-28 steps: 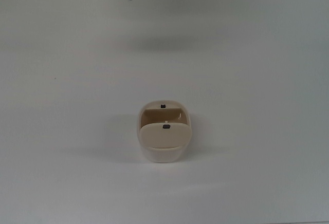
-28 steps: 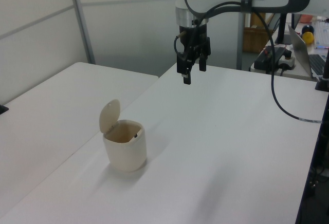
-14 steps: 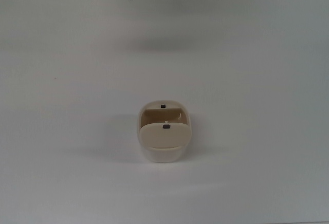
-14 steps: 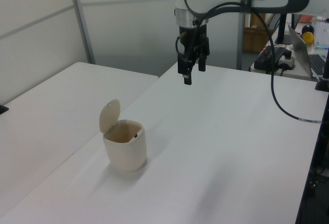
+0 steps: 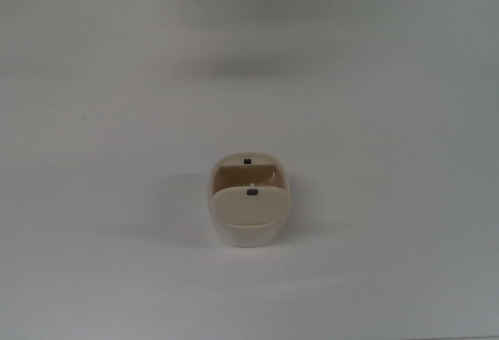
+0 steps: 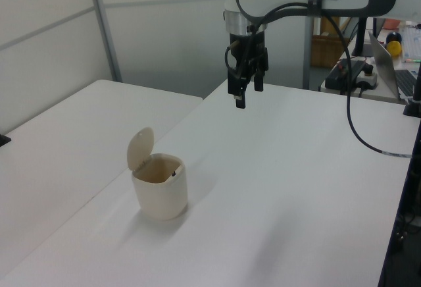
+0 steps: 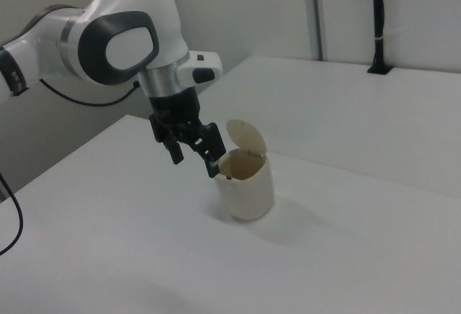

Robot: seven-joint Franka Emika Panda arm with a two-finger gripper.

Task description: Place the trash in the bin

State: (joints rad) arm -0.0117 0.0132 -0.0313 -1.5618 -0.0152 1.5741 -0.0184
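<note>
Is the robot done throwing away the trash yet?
It looks almost done. No trash lies on the table. The gripper is open, holds nothing and hangs high, away from the bin. The bin's lid stands open; I can't see what's inside.

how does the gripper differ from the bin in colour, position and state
The gripper is black, the bin cream-beige. The gripper hangs in the air above the table, while the bin stands on it. The gripper's fingers are apart with nothing between them; the bin's flap lid is tipped up, leaving the bin open. Both are open.
</note>
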